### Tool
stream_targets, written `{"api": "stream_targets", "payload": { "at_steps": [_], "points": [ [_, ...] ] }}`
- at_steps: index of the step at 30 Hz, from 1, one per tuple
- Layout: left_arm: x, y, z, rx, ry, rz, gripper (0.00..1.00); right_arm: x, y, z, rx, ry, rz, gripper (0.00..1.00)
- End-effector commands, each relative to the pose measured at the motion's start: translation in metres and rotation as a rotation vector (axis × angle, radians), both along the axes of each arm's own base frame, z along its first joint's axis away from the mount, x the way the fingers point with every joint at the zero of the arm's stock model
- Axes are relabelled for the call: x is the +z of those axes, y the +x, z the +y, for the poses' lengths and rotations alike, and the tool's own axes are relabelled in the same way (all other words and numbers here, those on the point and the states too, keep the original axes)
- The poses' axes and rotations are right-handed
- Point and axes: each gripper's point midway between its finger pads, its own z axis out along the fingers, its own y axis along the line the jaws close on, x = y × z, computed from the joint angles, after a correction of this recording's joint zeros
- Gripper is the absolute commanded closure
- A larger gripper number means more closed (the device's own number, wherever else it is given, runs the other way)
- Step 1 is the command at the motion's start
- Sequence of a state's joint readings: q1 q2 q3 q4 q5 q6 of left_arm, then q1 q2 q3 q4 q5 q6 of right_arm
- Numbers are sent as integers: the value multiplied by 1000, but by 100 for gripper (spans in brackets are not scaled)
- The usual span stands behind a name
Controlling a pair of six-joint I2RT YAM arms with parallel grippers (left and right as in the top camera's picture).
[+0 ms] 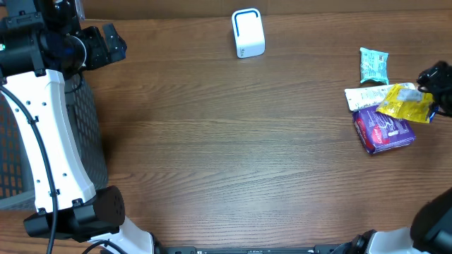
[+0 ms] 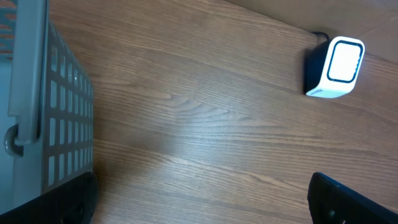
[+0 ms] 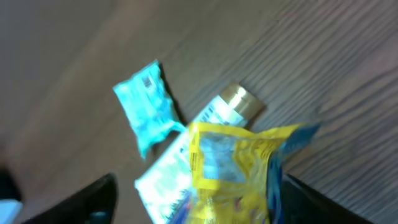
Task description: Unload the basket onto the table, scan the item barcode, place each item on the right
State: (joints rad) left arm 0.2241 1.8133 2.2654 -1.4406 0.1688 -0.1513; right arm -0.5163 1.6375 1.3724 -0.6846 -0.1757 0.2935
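Yellow packet (image 1: 406, 104) is in the air at far right of table (image 1: 226, 141), above purple packet (image 1: 383, 130) and white packet (image 1: 364, 95). Long axis runs across table, blue-edged end toward right edge. Teal packet (image 1: 373, 65) nearby shows barcode patch. I can't read any print; too blurred. Right gripper (image 3: 199, 180) released, fingers spread above yellow packet. Left gripper (image 2: 202, 186) released, empty, beside basket (image 2: 62, 112).

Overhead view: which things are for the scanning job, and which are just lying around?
For the job: scanner; yellow packet, by the open right gripper.
Just lying about, it seems: teal packet; purple packet; white tube; basket.
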Motion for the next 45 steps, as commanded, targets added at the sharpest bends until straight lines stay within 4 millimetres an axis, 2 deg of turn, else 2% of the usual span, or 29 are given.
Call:
{"api": "stream_targets", "payload": {
  "at_steps": [1,4,9,13,19,23,28,32,36,41,45],
  "points": [
    [5,1,-3,-4,-6,-17,1,82,-4,5,7,-90,-164,9],
    [5,1,-3,-4,-6,-17,0,108,-18,14,14,-104,-201,8],
    [5,1,-3,-4,-6,-17,1,147,-51,41,49,-121,-258,7],
    [5,1,-3,-4,-6,-17,0,168,-85,74,141,-118,-287,6],
    [5,1,-3,-4,-6,-17,0,188,-139,121,270,-148,-320,6],
    [5,1,-3,-4,-6,-17,1,201,-170,154,342,-122,-382,0],
    [5,1,-3,-3,-6,-17,0,197,-203,179,361,-77,-379,0],
    [5,1,-3,-4,-6,-17,0,188,-212,184,357,-46,-339,0],
    [5,1,-3,-4,-6,-16,0,187,-212,177,347,-96,-326,0],
    [5,1,-3,-4,-6,-16,1,190,-211,182,476,-205,-340,0],
    [5,1,-3,-4,-6,-17,0,186,-212,187,528,-222,-333,0]
  ]
}}
